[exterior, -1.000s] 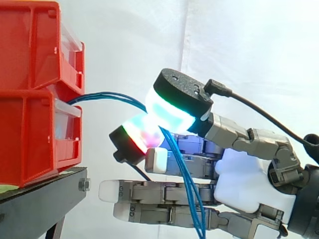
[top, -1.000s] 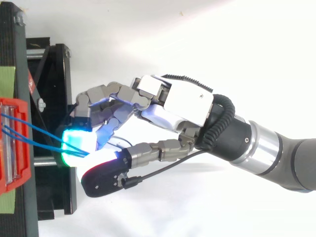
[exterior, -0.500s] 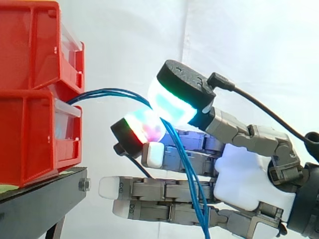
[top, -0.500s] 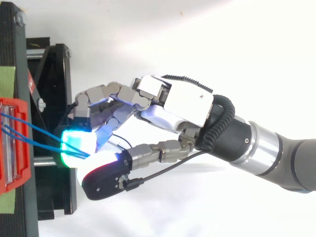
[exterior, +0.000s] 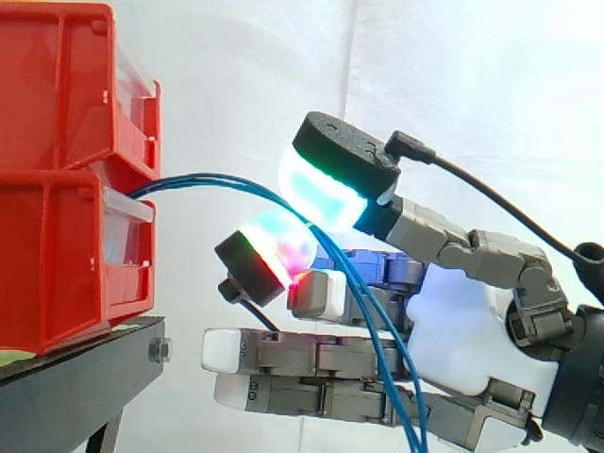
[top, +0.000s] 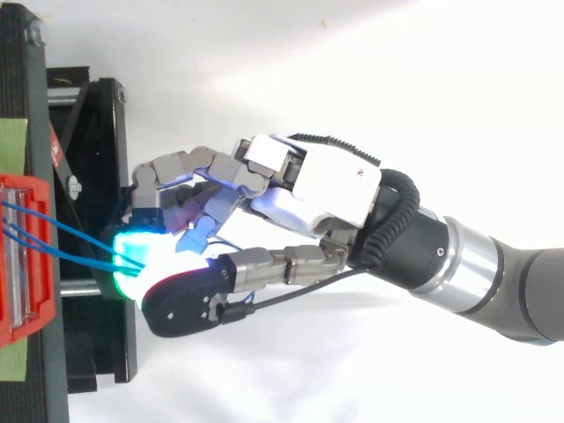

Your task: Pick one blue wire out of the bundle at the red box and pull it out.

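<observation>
Thumb pad [exterior: 326, 189] and the fingertip [exterior: 274, 247] opposite it have closed together since a second ago. Blue wires [exterior: 203, 179] arc out of the lower red box [exterior: 57, 264], pass between those two pads, then hang down across the palm. The hand [exterior: 472, 330] pinches them, its lower fingers straight. Grasp looks made. Next comes a steady pull away from the box. Both strands seem caught, not one.

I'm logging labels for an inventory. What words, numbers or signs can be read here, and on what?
No text can be read anywhere.
Red bins: no label or print seen.
Small red strip on the black stand: too small to read.
Hand, pinching the blue wires: no readable marks.
</observation>
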### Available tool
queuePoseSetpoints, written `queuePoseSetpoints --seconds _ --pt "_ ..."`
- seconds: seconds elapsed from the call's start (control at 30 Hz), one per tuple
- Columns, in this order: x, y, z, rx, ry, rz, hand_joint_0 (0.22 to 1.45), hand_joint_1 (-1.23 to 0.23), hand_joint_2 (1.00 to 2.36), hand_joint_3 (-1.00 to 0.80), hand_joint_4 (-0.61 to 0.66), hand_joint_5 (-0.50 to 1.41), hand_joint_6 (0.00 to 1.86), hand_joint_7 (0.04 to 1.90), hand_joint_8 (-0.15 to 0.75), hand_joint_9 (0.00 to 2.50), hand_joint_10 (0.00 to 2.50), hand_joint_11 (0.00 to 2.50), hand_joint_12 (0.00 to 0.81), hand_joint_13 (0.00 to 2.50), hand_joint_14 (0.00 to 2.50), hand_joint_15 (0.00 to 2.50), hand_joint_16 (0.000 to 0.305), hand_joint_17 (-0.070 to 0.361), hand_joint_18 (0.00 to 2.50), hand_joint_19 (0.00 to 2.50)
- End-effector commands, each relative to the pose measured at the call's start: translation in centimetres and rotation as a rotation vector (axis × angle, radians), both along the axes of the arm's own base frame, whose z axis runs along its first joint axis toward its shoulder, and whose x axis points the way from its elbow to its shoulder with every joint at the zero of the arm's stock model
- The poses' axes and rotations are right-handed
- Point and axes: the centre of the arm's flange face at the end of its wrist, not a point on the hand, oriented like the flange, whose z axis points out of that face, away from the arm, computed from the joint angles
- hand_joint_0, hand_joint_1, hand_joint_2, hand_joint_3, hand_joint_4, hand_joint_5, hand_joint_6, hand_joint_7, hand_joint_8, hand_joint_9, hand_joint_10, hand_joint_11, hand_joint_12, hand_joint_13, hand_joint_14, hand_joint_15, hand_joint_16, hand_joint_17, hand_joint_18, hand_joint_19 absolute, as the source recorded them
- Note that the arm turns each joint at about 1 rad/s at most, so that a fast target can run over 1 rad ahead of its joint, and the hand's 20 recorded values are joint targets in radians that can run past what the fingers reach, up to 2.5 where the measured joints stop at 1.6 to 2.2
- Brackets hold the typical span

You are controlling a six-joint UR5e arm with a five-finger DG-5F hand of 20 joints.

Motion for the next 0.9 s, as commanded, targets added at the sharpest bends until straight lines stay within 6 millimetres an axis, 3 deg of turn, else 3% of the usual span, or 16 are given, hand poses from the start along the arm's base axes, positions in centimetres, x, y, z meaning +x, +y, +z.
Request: queuePoseSetpoints --seconds 0.0,0.13,0.27,0.4,0.5,0.77,0.87 --pt "0.00 -0.12 0.00 0.000 0.000 -0.002 0.62 -0.81 1.01 -0.13 0.11 -0.13 0.91 1.21 0.282 1.21 0.02 0.98 0.364 0.83 0.02 0.54 0.054 0.122 0.53 0.37" --pt "0.00 -0.23 0.00 -0.001 0.000 -0.002 0.63 -0.83 1.01 -0.14 0.07 -0.14 0.92 1.18 0.276 1.18 0.02 0.98 0.357 0.81 0.02 0.53 0.053 0.119 0.53 0.37" --pt "0.04 0.00 0.03 -0.005 -0.001 0.011 0.59 -0.75 1.01 -0.27 0.14 -0.14 0.91 1.04 0.251 1.19 0.02 0.92 0.342 0.77 0.02 0.51 0.051 0.114 0.49 0.40" --pt "0.04 -0.12 0.03 -0.007 -0.001 0.009 0.58 -0.57 1.01 -0.36 0.14 -0.12 0.84 1.15 0.236 1.22 0.03 0.85 0.334 0.76 0.02 0.50 0.049 0.110 0.45 0.42" --pt "0.04 0.00 0.03 -0.007 -0.001 0.010 0.56 -0.54 1.01 -0.41 0.14 -0.12 0.83 1.17 0.237 1.22 0.02 0.84 0.340 0.76 0.02 0.50 0.050 0.112 0.45 0.42" --pt "0.04 0.12 0.03 -0.007 -0.001 0.012 0.52 -0.72 1.00 -0.47 0.17 -0.14 0.87 1.12 0.252 1.17 0.03 0.89 0.351 0.74 0.02 0.50 0.053 0.118 0.45 0.41" --pt "0.04 0.12 0.03 -0.007 -0.001 0.012 0.57 -0.78 1.01 -0.39 0.15 -0.15 0.88 1.12 0.246 1.15 0.02 0.91 0.342 0.73 0.02 0.50 0.051 0.114 0.43 0.40"
